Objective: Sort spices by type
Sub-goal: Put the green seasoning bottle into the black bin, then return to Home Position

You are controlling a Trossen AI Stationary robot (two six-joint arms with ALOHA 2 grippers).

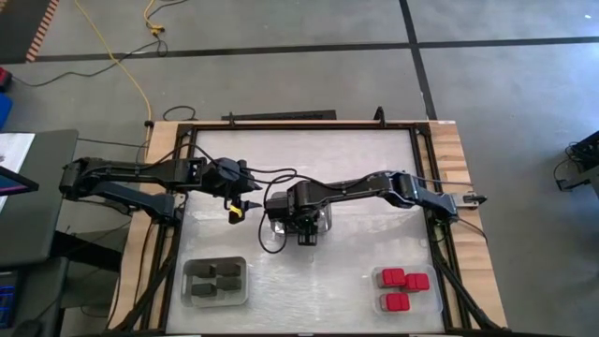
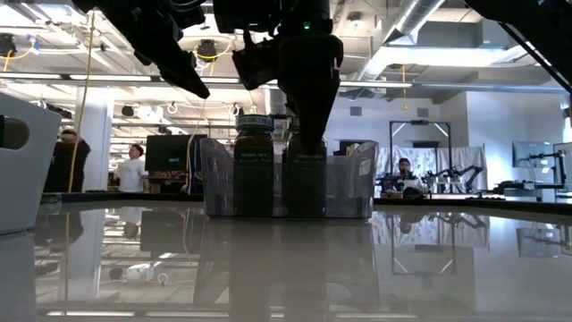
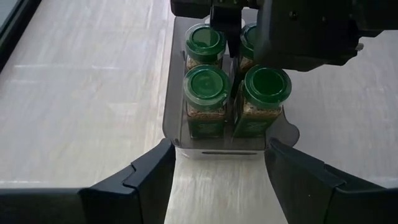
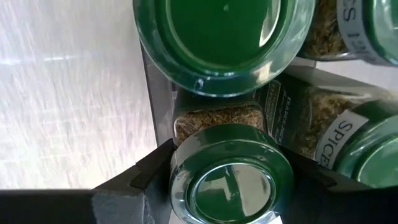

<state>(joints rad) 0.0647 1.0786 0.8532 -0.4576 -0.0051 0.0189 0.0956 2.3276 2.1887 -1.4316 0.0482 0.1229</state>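
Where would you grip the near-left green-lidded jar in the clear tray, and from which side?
Grip the green-lidded jar around its round lid, coming straight down from above. It stands upright and packed against three other jars inside the clear tray, whose walls cover its sides, so only the top is free. The right gripper already straddles a neighbouring jar; the left gripper waits open beside the tray.

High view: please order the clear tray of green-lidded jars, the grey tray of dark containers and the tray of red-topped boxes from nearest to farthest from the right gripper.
1. Clear tray of green-lidded jars: directly under the right gripper, mid-table.
2. Grey tray of dark containers: near edge, left arm's side.
3. Tray of red-topped boxes: near edge, right arm's side; only slightly farther, nearly a tie.
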